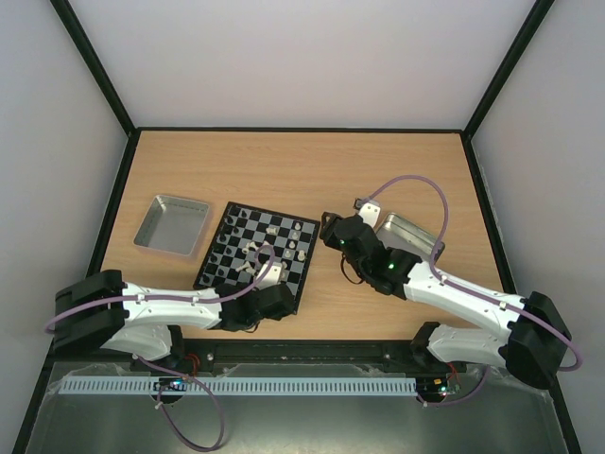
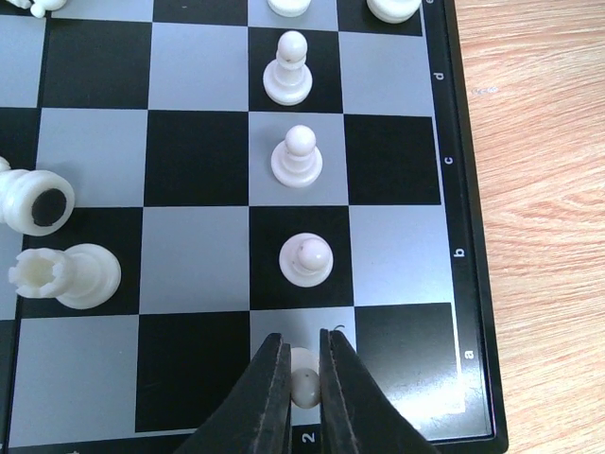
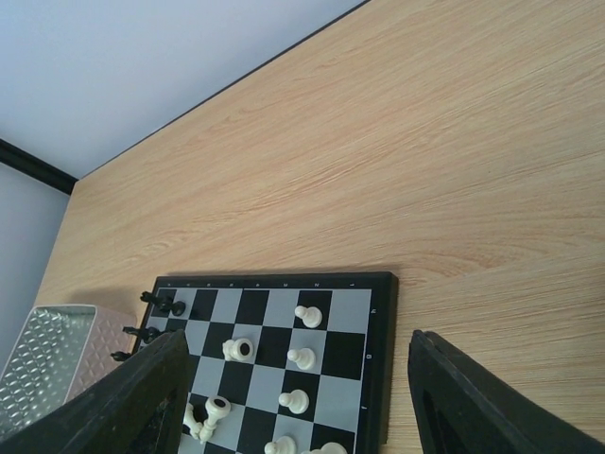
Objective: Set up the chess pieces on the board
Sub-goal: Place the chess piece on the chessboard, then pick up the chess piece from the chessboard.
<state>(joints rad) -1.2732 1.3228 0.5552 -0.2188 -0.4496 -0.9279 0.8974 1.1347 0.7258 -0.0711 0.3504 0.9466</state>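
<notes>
The board point(image 1: 212, 248) lies at mid-table with cream and black chess pieces scattered on it. My left gripper point(image 2: 304, 367) is shut on a cream pawn point(image 2: 306, 380), which stands on a light square by the board's near edge, one column in from the corner. Three more cream pawns point(image 2: 305, 260) stand upright in the same column beyond it. Two cream pieces point(image 2: 66, 275) lie toppled to the left. My right gripper point(image 3: 298, 345) hovers open and empty beside the board's right edge point(image 3: 378, 369). Black pieces point(image 3: 168, 305) cluster at the far-left side.
A silver tin point(image 1: 171, 224) sits left of the board. A second tin point(image 1: 408, 233) lies to the right, partly hidden behind the right arm. Bare wooden table point(image 1: 302, 165) stretches behind the board to the black-framed walls.
</notes>
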